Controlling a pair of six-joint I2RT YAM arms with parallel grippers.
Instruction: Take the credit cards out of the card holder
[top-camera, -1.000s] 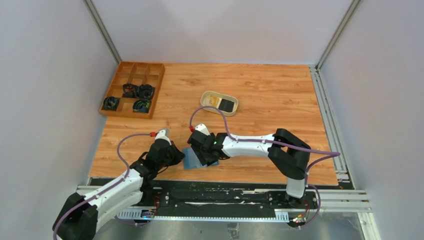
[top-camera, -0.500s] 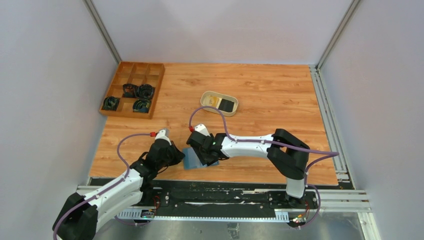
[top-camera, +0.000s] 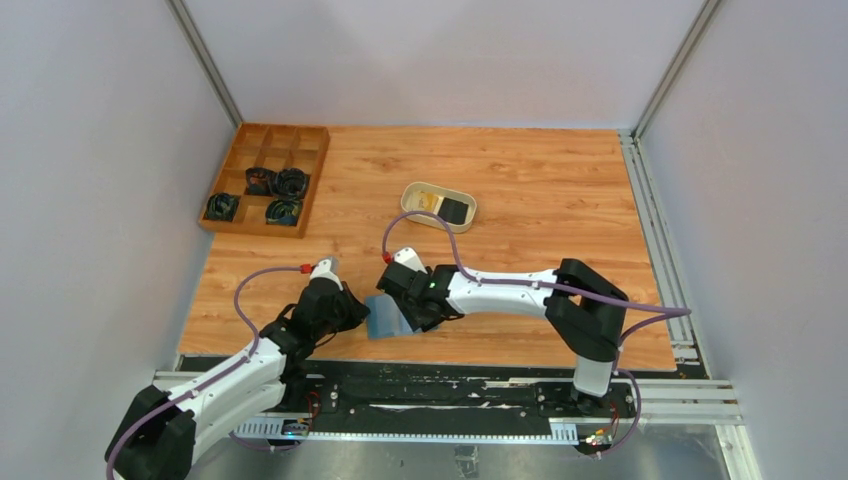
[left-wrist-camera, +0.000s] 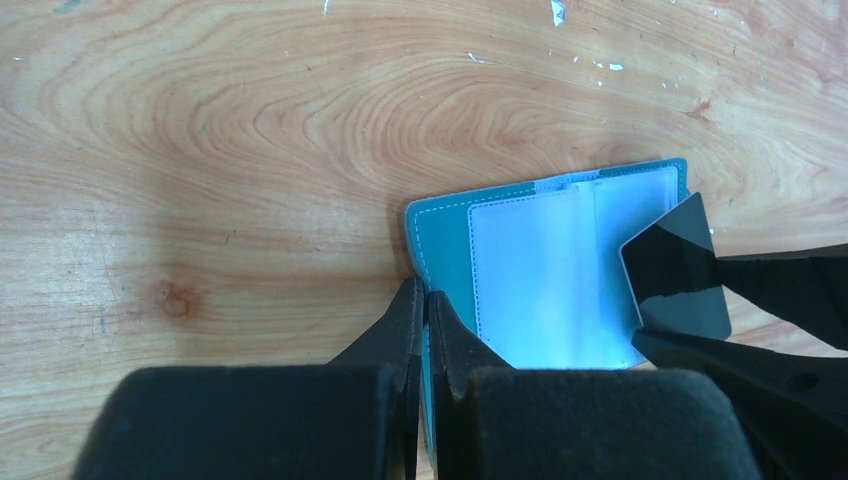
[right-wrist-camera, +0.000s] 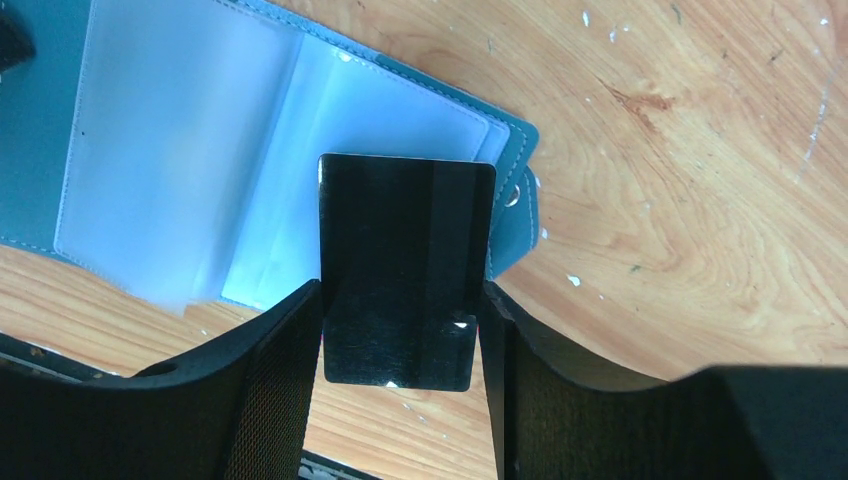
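Card holder (left-wrist-camera: 520, 270) lies open on the desk (top-camera: 520, 180), well nearer the arm bases than the oval dish (top-camera: 439, 206). Its edge is pinched by the left gripper (left-wrist-camera: 425, 310), jaws almost together. A black credit card (right-wrist-camera: 405, 270) is clamped by its long edges in the right gripper (right-wrist-camera: 400, 330). The card is judged light, stiff and slick, the holder soft. Open desk is seen between holder and dish.

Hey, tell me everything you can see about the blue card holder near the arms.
The card holder is a small teal wallet with pale stitching, lying open on the wooden table. Inside are lighter blue, glossy plastic-looking sleeves. A snap tab sticks out at one end. The left gripper pinches one edge; the right gripper holds a black card over the tab end.
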